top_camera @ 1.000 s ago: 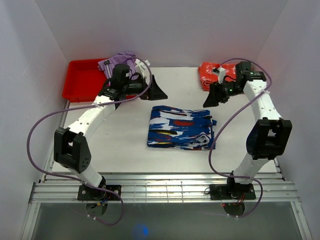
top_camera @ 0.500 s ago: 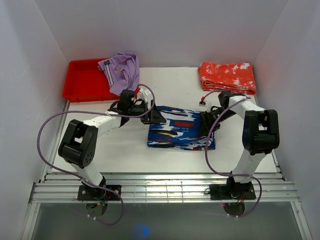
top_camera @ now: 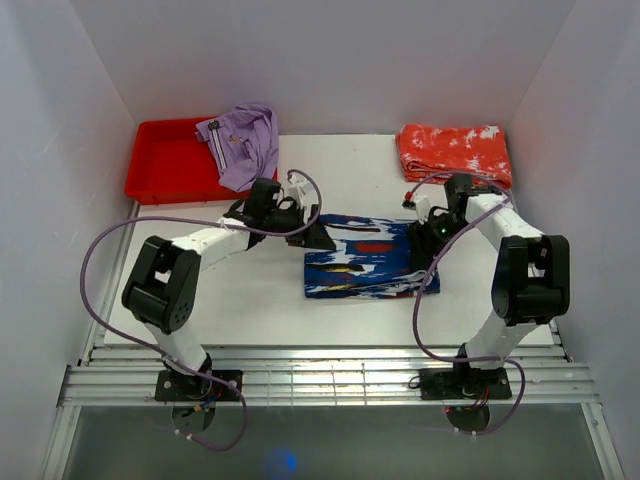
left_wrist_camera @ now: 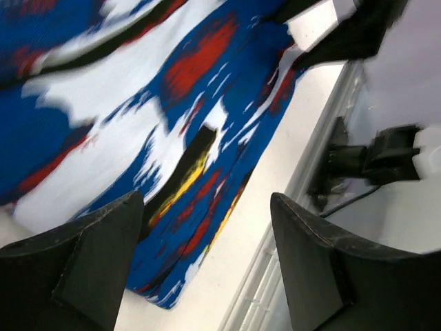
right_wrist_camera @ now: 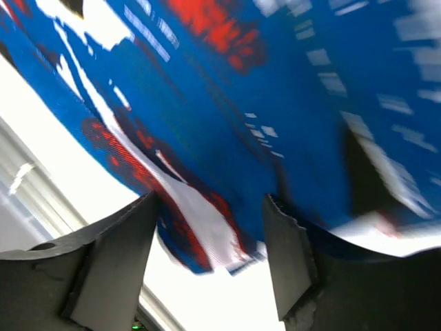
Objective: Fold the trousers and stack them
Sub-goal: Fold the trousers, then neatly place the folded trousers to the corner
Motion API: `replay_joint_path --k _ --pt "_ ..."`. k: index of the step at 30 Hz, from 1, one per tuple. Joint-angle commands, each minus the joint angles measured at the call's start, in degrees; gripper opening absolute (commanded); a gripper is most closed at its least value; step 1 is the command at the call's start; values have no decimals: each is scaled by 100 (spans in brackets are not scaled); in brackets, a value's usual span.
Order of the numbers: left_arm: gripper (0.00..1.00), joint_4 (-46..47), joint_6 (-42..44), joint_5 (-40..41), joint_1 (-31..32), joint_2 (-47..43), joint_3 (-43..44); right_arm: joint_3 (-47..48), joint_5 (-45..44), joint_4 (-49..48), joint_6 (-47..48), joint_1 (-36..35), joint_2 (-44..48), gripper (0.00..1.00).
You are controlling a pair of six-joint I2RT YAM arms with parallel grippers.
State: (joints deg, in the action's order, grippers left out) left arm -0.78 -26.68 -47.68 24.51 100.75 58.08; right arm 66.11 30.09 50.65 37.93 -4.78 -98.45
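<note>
The trousers (top_camera: 365, 262), folded into a flat blue, white and black packet with red patches, lie mid-table. My left gripper (top_camera: 322, 238) is low at their left end, my right gripper (top_camera: 418, 250) at their right end. In the left wrist view the trousers (left_wrist_camera: 138, 103) fill the upper left and my left gripper (left_wrist_camera: 207, 241) stands open over their near edge. In the right wrist view the trousers (right_wrist_camera: 275, 83) fill most of the frame. A folded corner reaches between the spread fingers of my right gripper (right_wrist_camera: 207, 234), which is open.
A red tray (top_camera: 165, 160) stands at the back left with a lilac garment (top_camera: 245, 140) draped over its right rim. A folded orange-red garment (top_camera: 455, 150) lies at the back right. Metal rails (top_camera: 320, 375) run along the near edge.
Both grippers came down and a little forward from just behind the trousers. The packet has slid a little to the right and turned slightly. The left jaws narrowed a bit.
</note>
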Motion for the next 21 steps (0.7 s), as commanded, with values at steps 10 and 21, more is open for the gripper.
replay_joint_path --k 10,21 --pt "85 -452 6630 2982 2715 -1779 -51 -70 1437 59 -1164 1987 1557 76" --pt "85 832 6983 3371 3631 172 616 -958 1790 -63 -1902 3404 1469 90"
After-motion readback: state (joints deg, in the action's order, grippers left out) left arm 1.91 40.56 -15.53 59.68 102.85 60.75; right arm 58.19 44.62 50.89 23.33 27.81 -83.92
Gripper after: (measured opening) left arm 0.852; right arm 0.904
